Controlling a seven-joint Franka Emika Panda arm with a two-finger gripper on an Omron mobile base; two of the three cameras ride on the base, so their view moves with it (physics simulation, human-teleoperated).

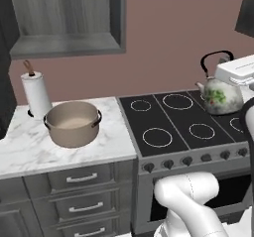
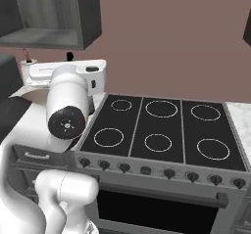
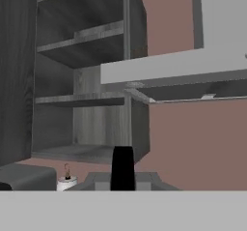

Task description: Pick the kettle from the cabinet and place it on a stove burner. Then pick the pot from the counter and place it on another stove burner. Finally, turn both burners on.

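Both base views look down on the cooktop (image 1: 183, 122) from the front; the hand view faces the cabinet (image 3: 82, 80).

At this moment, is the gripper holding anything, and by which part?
The kettle hangs in front of the stove beneath the hand, apparently held by its black arched handle; the gripper's contact itself is hidden.
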